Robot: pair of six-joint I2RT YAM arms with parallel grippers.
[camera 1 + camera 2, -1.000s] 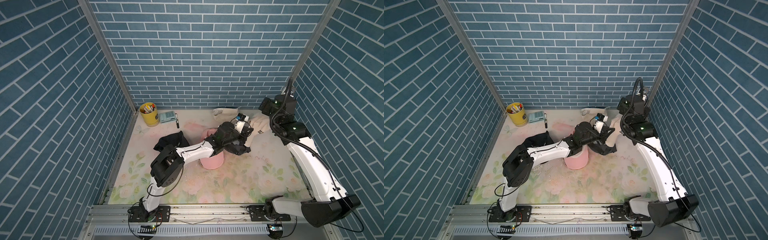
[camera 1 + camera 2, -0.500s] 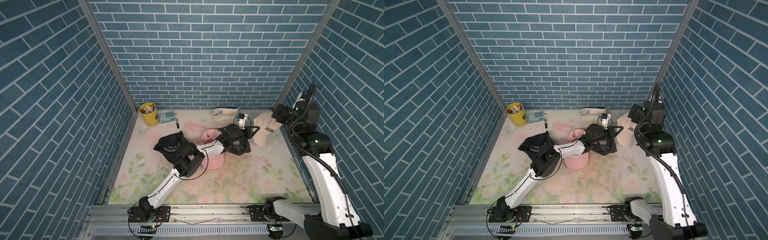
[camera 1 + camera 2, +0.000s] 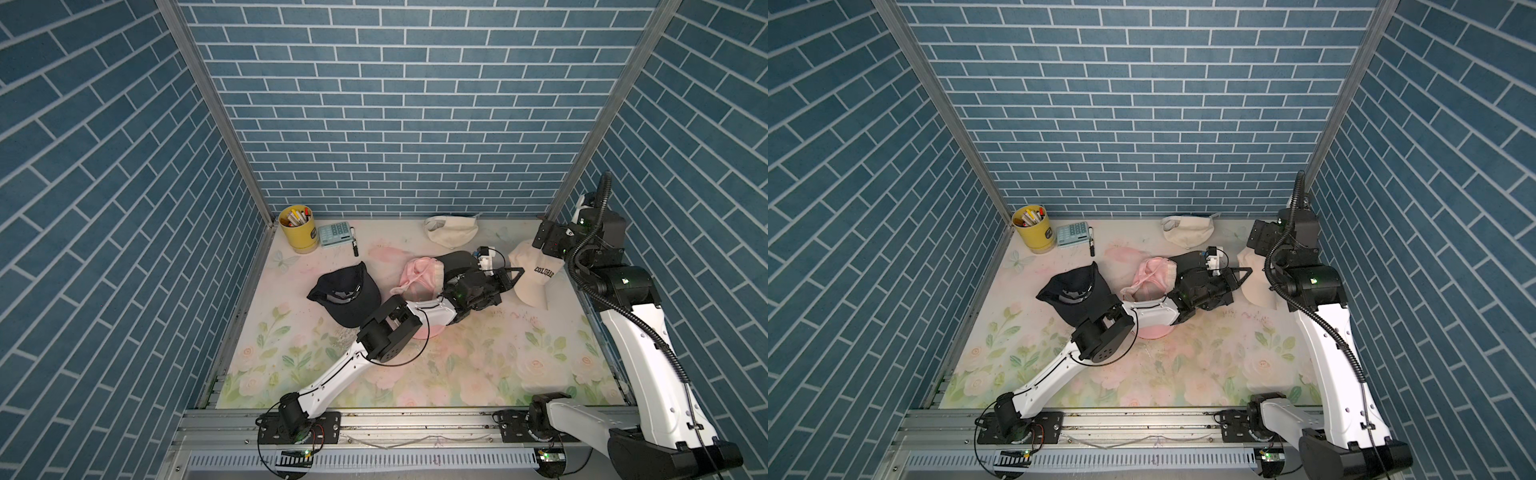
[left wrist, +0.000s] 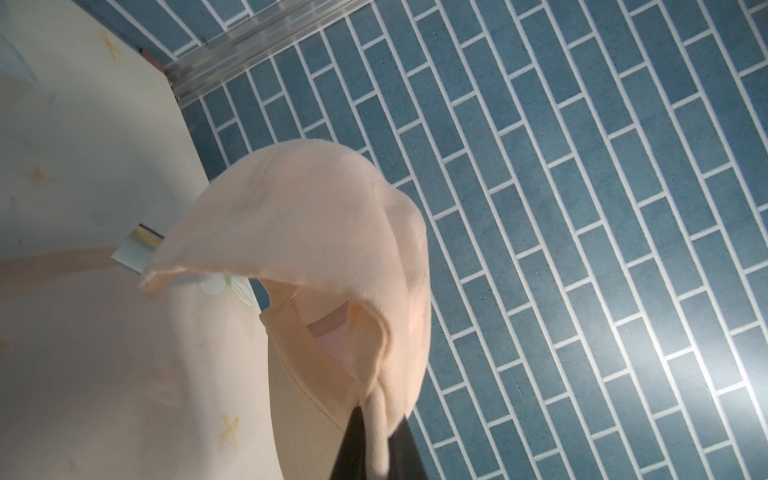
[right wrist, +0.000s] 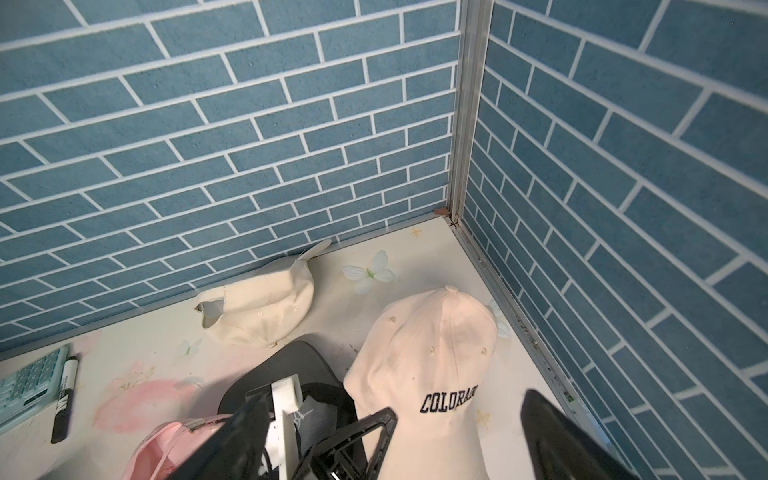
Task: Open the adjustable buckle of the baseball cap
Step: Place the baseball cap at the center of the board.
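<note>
The flowered desk [image 3: 457,374] carries several caps. The left arm [image 3: 332,382] stretches across it toward the far right, while the right arm [image 3: 631,332] stands raised beside the right wall. The task's thing, seemingly the lettered cream cap [image 3: 534,282], lies at the far right of the desk near the corner. The left fingers [image 4: 352,453] are clamped together on a rolled edge of its cloth, probably to steady it while the other arm works the strap. The right fingers [image 5: 552,436] are spread wide and empty, hovering over that cap. The left arm partly covers a pink cap [image 3: 419,274] and a black cap [image 3: 455,259]. A small shiny piece [image 4: 139,247] behind the held cap may be the buckle; whether it is fastened cannot be told.
</note>
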